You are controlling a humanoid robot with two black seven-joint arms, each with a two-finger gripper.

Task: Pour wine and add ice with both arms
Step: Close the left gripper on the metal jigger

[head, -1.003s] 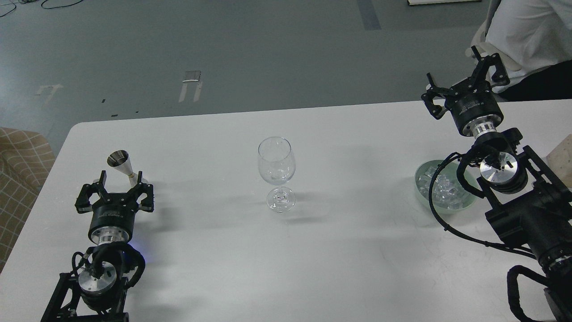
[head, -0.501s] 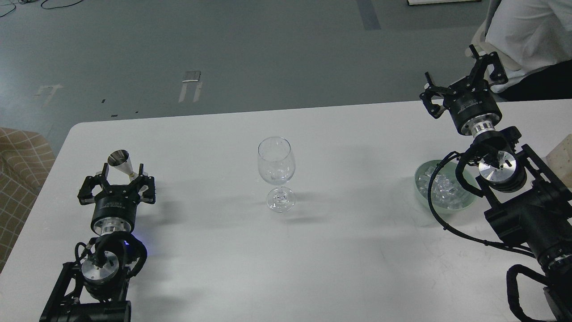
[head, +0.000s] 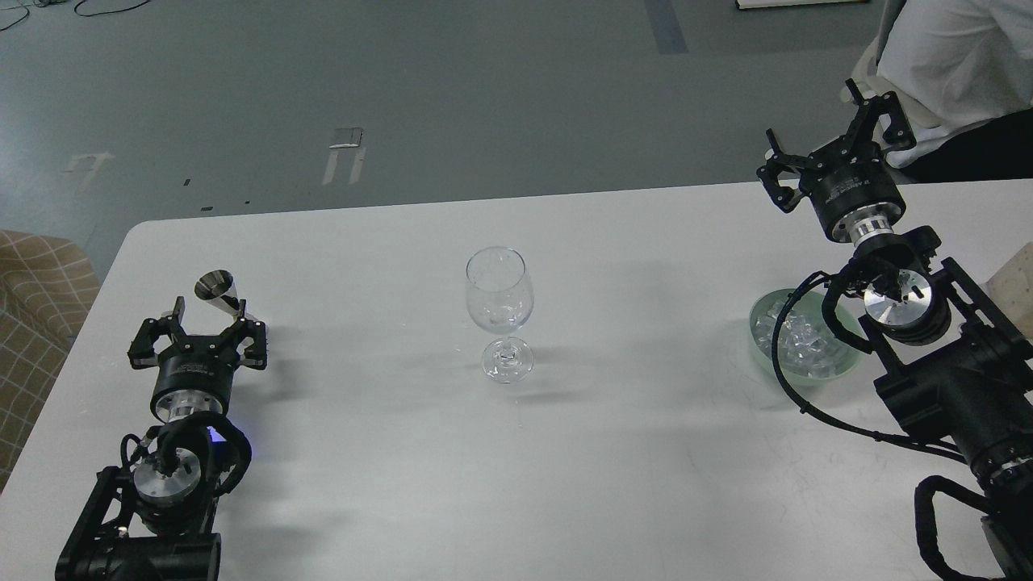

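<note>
Ice (head: 799, 340) sits heaped in a pale green bowl (head: 760, 349) at the right side of the white worktop (head: 500, 476), partly behind my right arm (head: 928, 355) and its black cable. Wine I cannot make out with any certainty; the stemmed glass (head: 499, 298) stands upright near the middle of the worktop and looks close to empty. My right claw (head: 835, 157) is raised beyond the bowl, over the far edge, its fingers spread wide and holding nothing. My left claw (head: 198, 339) hangs low at the left, fingers apart, just beside a small steel jigger (head: 218, 290) that is tilted, its mouth turned up and away from me. I cannot tell whether the fingers touch it.
</note>
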